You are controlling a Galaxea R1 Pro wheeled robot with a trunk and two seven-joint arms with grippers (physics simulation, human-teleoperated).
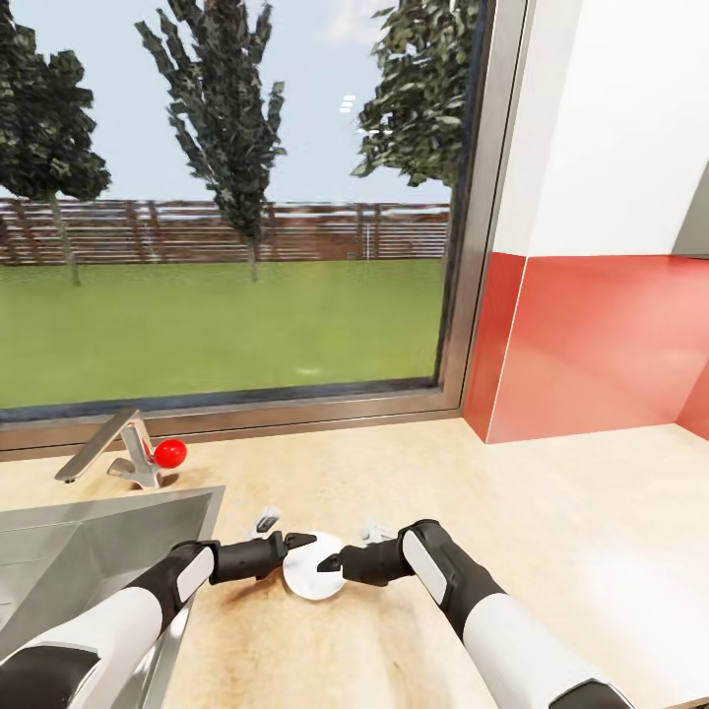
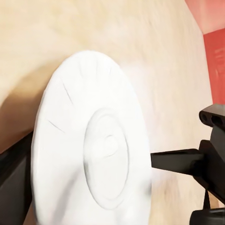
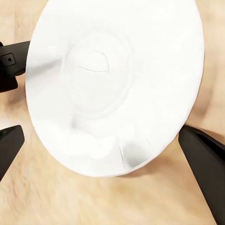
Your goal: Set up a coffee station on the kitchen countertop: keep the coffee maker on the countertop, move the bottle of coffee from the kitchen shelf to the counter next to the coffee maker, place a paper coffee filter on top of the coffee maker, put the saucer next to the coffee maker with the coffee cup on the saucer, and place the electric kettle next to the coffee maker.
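Observation:
A white round saucer [image 1: 313,576] hangs just above the beige countertop [image 1: 551,522], between my two grippers. My left gripper [image 1: 295,545] comes in from the sink side and is shut on the saucer's rim; its dark finger [image 2: 11,180] shows beside the saucer [image 2: 93,140]. Opposite it, my right gripper [image 1: 330,563] is open, its two fingers spread wide to either side of the saucer's [image 3: 117,70] near rim. One right finger [image 3: 206,171] stands clear of the rim. Coffee maker, bottle, filter, cup and kettle are out of view.
A steel sink [image 1: 59,561] lies at the left, with a faucet [image 1: 103,448] and a red knob [image 1: 170,453] behind it. A large window [image 1: 226,246] runs along the counter's back. A red and white wall [image 1: 591,345] closes the right corner.

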